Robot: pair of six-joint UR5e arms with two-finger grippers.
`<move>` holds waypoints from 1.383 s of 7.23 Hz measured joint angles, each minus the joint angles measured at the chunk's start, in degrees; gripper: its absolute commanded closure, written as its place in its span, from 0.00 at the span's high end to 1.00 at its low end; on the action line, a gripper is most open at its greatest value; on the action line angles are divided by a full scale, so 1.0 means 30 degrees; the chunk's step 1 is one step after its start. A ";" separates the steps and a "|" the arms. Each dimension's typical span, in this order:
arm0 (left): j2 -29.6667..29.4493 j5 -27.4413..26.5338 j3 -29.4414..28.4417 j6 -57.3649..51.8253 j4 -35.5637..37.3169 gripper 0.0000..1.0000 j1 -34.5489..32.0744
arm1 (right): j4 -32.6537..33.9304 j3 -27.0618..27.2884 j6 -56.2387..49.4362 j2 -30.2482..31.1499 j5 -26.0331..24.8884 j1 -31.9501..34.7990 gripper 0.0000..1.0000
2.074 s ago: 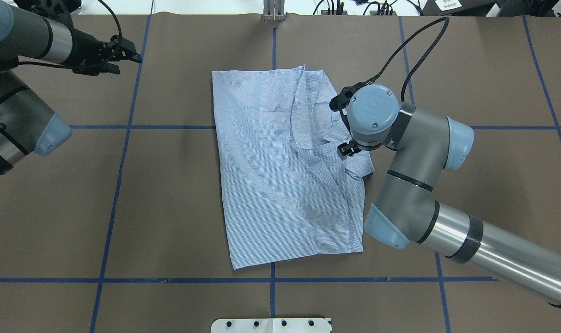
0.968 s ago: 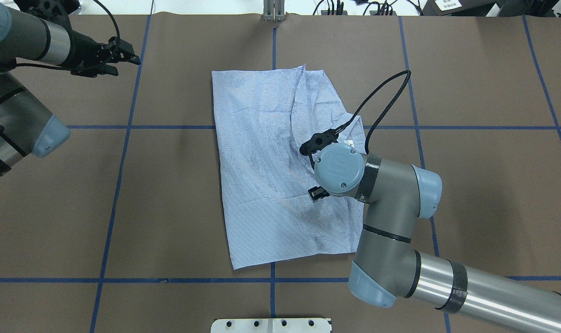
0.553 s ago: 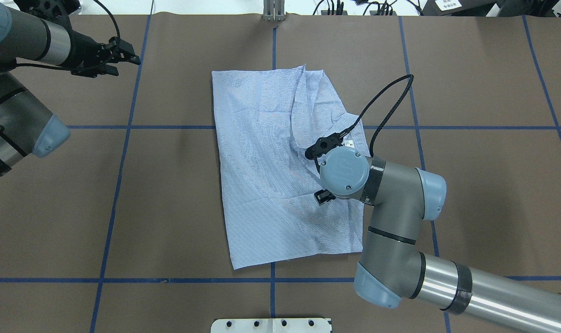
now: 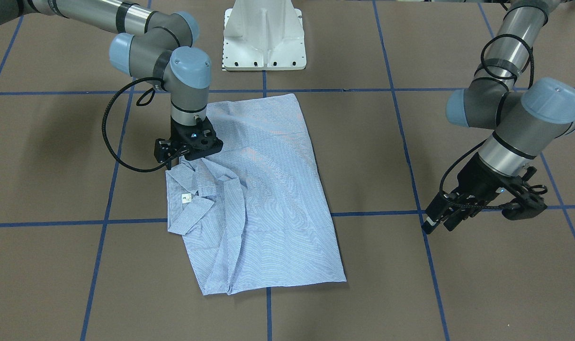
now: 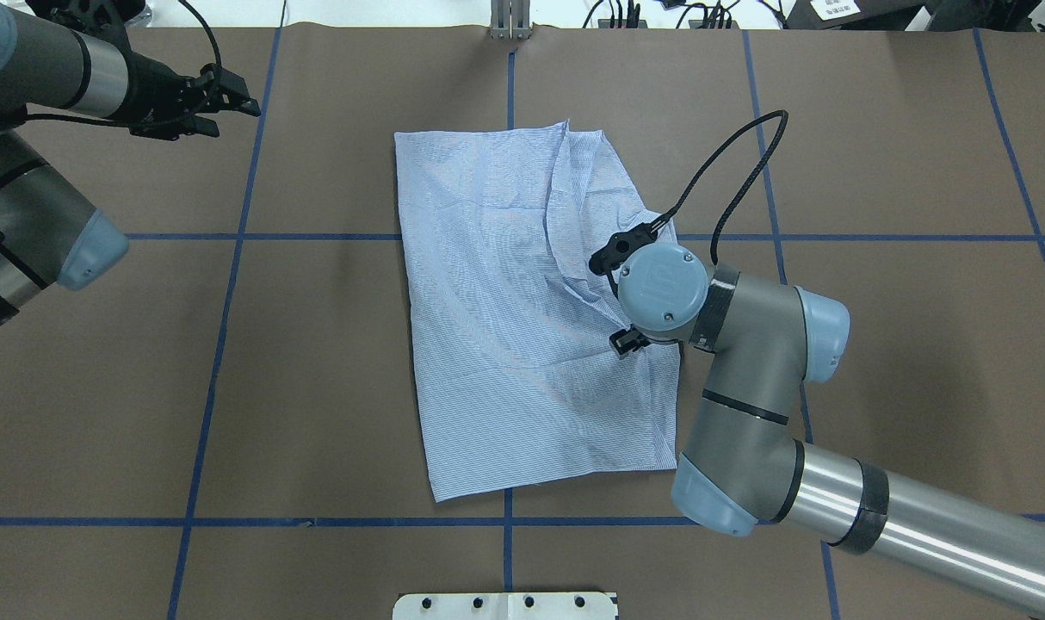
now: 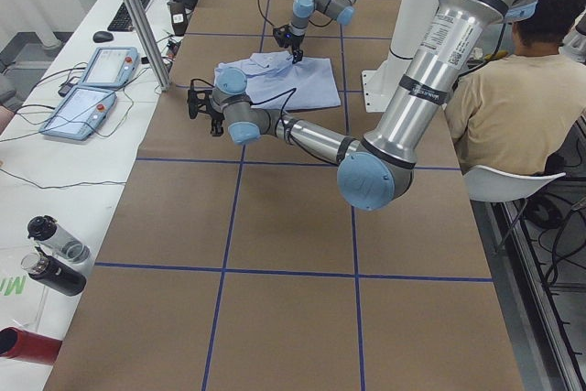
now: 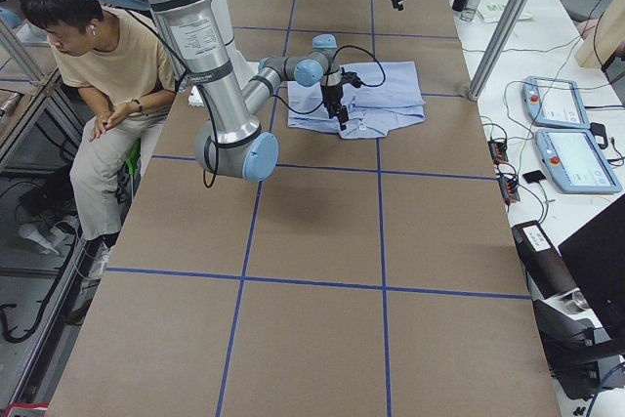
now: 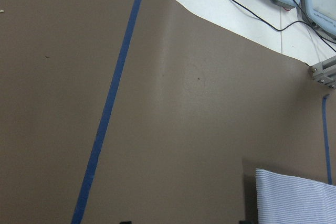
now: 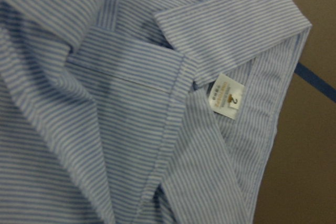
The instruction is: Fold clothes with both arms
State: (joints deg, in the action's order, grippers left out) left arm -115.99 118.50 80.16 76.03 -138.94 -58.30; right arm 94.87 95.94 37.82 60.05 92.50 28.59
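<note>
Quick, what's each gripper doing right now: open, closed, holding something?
Left gripper: open, holding nothing.
Right gripper: low over the shirt near its collar; open, holding nothing.

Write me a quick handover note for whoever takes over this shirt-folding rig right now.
Left claw: open, empty, hovering off to the side, clear of the shirt.
Right claw: low over the shirt by the collar; open.
Done: shirt lies on the table, folded lengthwise into a rough rectangle.
Left: collar side is rumpled; probably tidy it, then fold crosswise.
</note>
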 measured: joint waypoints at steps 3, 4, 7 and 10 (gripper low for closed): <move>-0.0028 0.0522 0.0291 0.0000 0.0361 0.74 -0.0385 | 0.0059 0.0463 -0.1679 0.0768 0.1253 0.1702 1.00; -0.0010 0.0560 0.0371 0.0000 0.0398 0.74 -0.0424 | 0.0220 0.0438 -0.1720 0.0261 0.1723 0.2070 1.00; 0.0249 0.0577 0.0537 0.0000 0.0406 0.74 -0.0457 | 0.0930 -0.1637 0.0331 -0.3684 0.1958 0.2291 1.00; 0.0676 0.0603 0.0734 0.0000 0.0378 0.74 -0.0459 | 0.0663 -0.5655 0.2035 -0.7000 0.1417 0.1526 1.00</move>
State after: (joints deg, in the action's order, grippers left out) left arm -113.96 120.31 82.36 76.03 -137.80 -59.68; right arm 96.86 78.97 43.92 39.05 96.76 33.17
